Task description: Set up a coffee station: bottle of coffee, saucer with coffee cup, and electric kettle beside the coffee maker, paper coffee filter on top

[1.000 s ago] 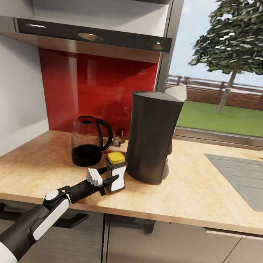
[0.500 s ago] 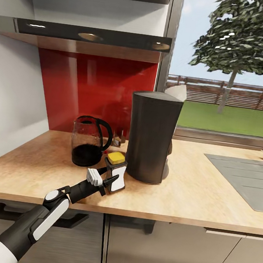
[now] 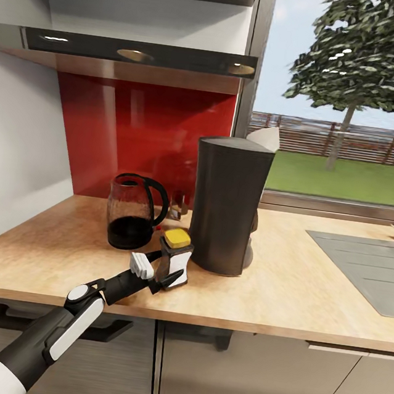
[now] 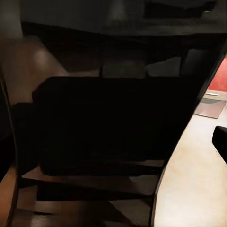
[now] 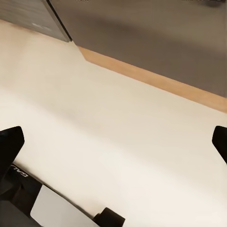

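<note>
One left tool (image 3: 161, 267) open around the bottle of coffee (image 3: 175, 257), coffee maker (image 3: 228, 204) just beyond, right tool (image 5: 113, 142) spread wide.

My left gripper (image 3: 158, 268) has nudged the bottle of coffee (image 3: 174, 257). The bottle now leans toward one o'clock, nearer the coffee maker (image 3: 227, 204), and its yellow lid sits slightly further right. My lower finger has opened away from its side.
</note>
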You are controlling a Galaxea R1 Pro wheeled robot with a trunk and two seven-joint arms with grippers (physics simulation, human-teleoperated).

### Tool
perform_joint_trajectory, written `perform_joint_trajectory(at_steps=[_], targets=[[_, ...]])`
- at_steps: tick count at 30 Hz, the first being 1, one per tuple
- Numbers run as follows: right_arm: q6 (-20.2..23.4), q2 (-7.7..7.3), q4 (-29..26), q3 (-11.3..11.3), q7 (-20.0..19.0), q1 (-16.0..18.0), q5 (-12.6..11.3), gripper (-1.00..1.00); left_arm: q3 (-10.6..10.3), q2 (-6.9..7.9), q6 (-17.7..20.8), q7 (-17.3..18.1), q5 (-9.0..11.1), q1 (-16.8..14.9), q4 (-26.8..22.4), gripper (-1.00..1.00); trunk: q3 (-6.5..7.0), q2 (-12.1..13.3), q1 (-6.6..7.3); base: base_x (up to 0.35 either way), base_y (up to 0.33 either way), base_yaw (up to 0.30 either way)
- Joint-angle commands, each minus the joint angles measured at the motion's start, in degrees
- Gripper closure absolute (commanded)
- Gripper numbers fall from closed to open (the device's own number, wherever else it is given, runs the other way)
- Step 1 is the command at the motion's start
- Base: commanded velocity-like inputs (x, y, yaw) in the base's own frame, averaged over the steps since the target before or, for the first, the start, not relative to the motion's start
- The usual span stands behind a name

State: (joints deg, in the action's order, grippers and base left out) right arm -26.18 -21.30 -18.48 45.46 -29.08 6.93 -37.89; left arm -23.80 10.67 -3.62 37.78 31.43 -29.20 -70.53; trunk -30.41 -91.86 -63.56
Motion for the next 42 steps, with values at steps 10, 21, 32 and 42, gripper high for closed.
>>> perform_joint_trajectory(at_steps=[10, 21, 32, 42], targets=[[-0.1, -0.05, 0.0, 0.4, -0.2, 0.1, -0.6, -1.00, -0.1, 0.08, -0.3, 0.0, 0.3, -0.1, 0.0, -1.00, -0.06, 0.0, 0.00, 0.000, 0.000, 0.000], [-0.1, -0.05, 0.0, 0.4, -0.2, 0.0, -0.6, -1.00, -0.1, 0.08, -0.3, 0.0, 0.3, -0.1, 0.0, -1.00, -0.06, 0.0, 0.00, 0.000, 0.000, 0.000], [-0.1, -0.06, 0.0, 0.4, -0.2, 0.1, -0.6, -1.00, -0.1, 0.10, -0.3, 0.0, 0.3, -0.1, 0.0, -1.00, -0.06, 0.0, 0.00, 0.000, 0.011, 0.000], [-0.1, -0.06, 0.0, 0.4, -0.2, 0.1, -0.6, -1.00, -0.1, 0.11, -0.3, 0.0, 0.3, -0.1, 0.0, -1.00, -0.06, 0.0, 0.00, 0.000, 0.019, 0.000]])
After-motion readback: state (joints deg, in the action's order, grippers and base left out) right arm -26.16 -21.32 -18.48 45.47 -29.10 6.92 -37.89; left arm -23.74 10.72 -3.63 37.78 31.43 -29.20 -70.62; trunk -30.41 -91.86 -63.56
